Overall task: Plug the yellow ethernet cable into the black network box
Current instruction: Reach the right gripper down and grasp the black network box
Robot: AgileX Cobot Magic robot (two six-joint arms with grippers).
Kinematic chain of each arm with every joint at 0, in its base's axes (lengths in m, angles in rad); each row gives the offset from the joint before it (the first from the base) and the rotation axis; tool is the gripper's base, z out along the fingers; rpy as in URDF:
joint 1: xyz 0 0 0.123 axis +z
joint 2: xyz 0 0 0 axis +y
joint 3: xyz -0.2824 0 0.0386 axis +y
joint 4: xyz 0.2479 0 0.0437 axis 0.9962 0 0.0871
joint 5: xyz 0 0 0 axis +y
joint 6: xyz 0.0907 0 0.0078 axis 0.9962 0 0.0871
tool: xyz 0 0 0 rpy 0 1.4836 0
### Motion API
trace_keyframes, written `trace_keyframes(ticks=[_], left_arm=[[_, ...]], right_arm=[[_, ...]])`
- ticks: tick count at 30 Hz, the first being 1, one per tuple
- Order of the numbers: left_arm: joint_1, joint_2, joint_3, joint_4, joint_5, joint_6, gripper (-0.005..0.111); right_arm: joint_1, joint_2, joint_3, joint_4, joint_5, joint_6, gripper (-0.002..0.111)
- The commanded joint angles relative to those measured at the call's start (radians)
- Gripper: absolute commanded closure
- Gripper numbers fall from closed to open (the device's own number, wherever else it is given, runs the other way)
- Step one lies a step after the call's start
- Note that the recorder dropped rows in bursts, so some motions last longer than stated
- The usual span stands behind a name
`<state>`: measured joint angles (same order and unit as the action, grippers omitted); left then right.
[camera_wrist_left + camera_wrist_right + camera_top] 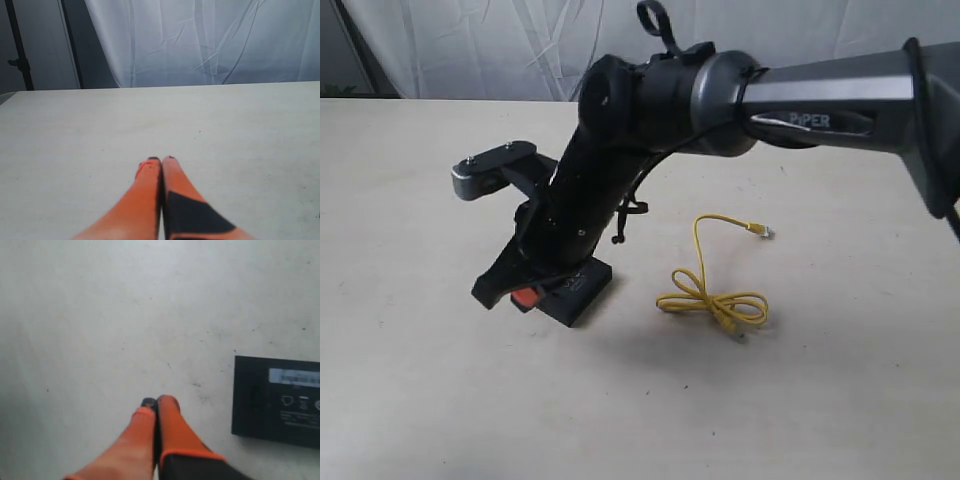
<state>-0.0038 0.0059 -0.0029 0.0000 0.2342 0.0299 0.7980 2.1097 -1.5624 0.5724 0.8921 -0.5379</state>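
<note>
Grey arm (840, 95) lettered PiPER, black network box (260, 405), label (295, 376) unreadable

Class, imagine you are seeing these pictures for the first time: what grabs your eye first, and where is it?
The big dark right arm stretches in from the right of the exterior view, its shut gripper down by the black network box. On the pale table to the box's right lies the bright yellow ethernet cable, loosely knotted, unplugged.
</note>
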Motion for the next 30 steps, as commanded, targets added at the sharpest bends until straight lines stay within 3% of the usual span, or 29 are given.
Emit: trace_keyframes(ticks=[1, 10, 19, 30], left_arm=[[0.002, -0.006, 0.003, -0.006, -0.003, -0.003, 0.107], [0.002, -0.006, 0.003, -0.006, -0.003, -0.003, 0.107], [0.002, -0.006, 0.003, -0.006, -0.003, -0.003, 0.107], [0.002, -0.006, 0.003, -0.006, -0.003, -0.003, 0.107]], right_arm=[[0.013, 0.038, -0.010, -0.001, -0.012, -0.009, 0.108], [0.011, 0.081, -0.010, -0.103, -0.128, 0.033, 0.108], [0.005, 0.097, -0.010, -0.343, -0.190, 0.201, 0.108], [-0.115, 0.097, -0.020, -0.410, -0.214, 0.411, 0.108]])
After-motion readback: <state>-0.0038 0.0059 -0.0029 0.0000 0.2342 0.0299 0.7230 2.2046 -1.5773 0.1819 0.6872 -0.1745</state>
